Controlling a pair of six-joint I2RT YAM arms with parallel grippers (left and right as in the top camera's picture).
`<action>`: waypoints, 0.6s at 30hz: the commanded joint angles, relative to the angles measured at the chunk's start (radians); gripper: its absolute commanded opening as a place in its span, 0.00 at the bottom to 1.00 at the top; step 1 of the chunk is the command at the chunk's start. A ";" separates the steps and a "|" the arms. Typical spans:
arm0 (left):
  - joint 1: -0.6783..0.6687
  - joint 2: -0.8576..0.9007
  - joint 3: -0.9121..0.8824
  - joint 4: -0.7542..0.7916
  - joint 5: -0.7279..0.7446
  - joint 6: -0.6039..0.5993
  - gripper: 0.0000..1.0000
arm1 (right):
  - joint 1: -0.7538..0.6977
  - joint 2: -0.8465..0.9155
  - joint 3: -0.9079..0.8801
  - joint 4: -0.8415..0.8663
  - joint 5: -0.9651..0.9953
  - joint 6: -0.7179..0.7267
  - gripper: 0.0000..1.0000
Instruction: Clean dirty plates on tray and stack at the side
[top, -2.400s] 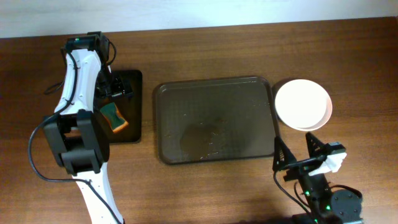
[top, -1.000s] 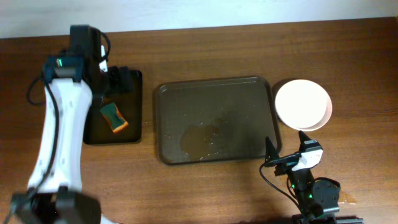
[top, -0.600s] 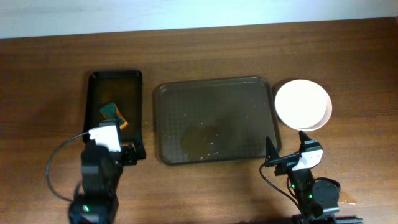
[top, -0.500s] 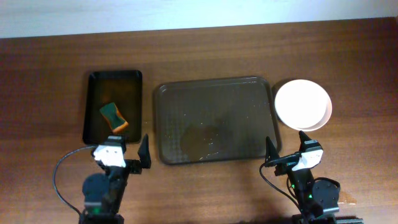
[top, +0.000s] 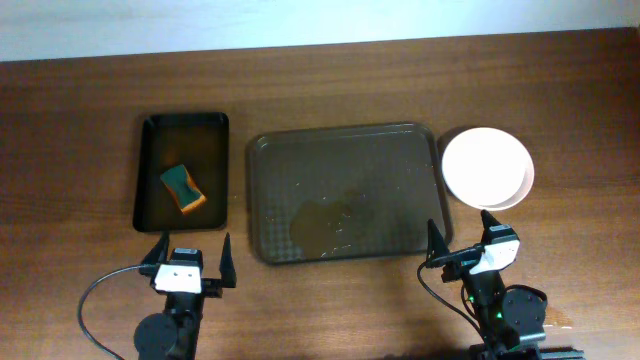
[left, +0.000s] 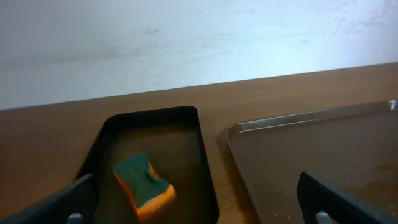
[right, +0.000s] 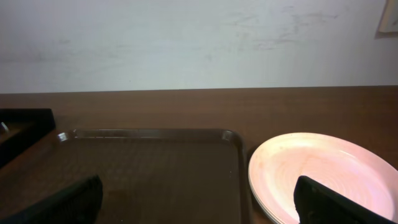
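Black fingers (top: 226, 262), white wrist blocks (top: 182, 271), black cables (top: 86, 303)

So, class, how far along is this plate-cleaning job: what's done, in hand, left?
Done: the brown tray holds no plates, only a wet smear; plates stacked right of it; sponge lies in the black bin. In hand: nothing, both jaws open. Left: seemingly nothing.

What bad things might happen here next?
The plates sit very close to the tray, at its right edge, so a bump to the tray might shove them. The wet patch on the tray might run off onto the table if the tray gets tilted.
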 joint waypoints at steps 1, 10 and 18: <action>0.004 -0.009 -0.006 -0.007 -0.020 0.069 1.00 | 0.007 -0.006 -0.006 -0.005 0.005 -0.006 0.98; 0.029 -0.009 -0.006 -0.006 -0.042 -0.088 1.00 | 0.007 -0.006 -0.006 -0.005 0.005 -0.006 0.98; 0.029 -0.009 -0.005 -0.004 -0.020 -0.087 1.00 | 0.007 -0.006 -0.006 -0.005 0.005 -0.006 0.98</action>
